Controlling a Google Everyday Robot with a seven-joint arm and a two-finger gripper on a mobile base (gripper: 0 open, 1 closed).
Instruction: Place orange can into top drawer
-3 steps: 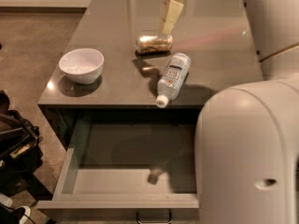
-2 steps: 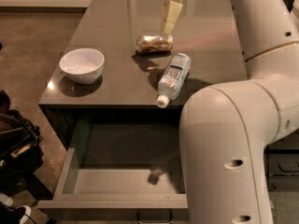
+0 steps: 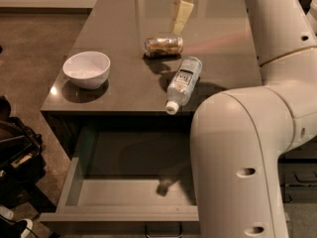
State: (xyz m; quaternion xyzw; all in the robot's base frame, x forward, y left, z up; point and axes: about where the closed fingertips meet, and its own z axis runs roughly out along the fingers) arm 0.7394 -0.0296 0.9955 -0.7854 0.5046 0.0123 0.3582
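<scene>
While orange can [image 3: 164, 46] lies outside open top drawer [image 3: 129, 200], hand [image 3: 181, 15] near it; grip unclear

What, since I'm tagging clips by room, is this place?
Probably a kitchen or break area: a dark grey countertop over an open grey drawer, with a white bowl, a golden-orange drink can and a clear plastic bottle on it. The robot's hand hangs over the countertop near the can.

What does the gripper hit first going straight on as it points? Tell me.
Likely the orange can, lying on its side below the gripper; depth is unclear, so possibly the countertop behind it.
</scene>
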